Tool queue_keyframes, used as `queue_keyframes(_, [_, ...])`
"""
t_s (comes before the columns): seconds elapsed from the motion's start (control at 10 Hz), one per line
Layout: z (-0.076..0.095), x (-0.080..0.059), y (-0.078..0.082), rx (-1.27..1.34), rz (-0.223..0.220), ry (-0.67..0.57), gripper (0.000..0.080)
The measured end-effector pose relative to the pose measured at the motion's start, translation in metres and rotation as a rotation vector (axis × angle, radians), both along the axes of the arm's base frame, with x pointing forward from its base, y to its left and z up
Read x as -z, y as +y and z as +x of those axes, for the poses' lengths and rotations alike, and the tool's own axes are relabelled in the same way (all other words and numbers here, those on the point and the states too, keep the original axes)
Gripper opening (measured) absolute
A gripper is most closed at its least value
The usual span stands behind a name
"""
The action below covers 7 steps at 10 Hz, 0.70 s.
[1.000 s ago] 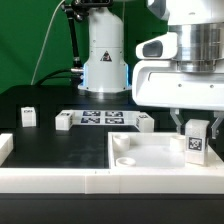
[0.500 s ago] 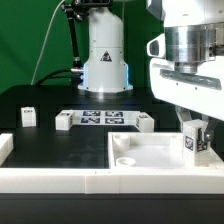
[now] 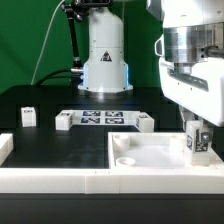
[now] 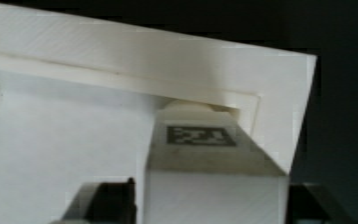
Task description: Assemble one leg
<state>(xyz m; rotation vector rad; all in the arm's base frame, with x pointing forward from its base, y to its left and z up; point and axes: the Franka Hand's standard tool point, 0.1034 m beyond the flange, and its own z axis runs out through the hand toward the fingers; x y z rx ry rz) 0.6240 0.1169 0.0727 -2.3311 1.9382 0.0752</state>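
My gripper (image 3: 198,126) is shut on the leg (image 3: 199,143), a small white block with a square marker tag on its face. It holds the leg upright over the near right corner of the large white square panel (image 3: 150,152). In the wrist view the leg (image 4: 202,160) runs between my two dark fingers (image 4: 108,202), and its far end is at the panel's (image 4: 69,110) corner socket (image 4: 204,103). I cannot tell whether the leg touches the socket. A round socket (image 3: 126,160) shows at the panel's near left corner.
Three more legs lie on the black table: one (image 3: 28,116) at the exterior view's left, and two (image 3: 64,122) (image 3: 145,123) at the ends of the marker board (image 3: 100,119). A low white wall (image 3: 60,178) runs along the front. The robot base (image 3: 104,60) stands behind.
My gripper has turned in place with the leg in it, at the panel's right corner. The other legs have not moved.
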Motion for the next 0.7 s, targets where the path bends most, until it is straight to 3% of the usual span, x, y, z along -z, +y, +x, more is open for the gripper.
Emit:
queue_keyframes(0.1, [-0.0002,0.0,0.0009,-0.002,0.0,0.0,0.0499])
queue_keyframes(0.2, [-0.001,0.0001,0.0029,-0.03,0.0,0.0,0.06])
queue_keyframes(0.7, [-0.0016,0.0003,0.0064,-0.627,-0.024,-0.067,0.0649])
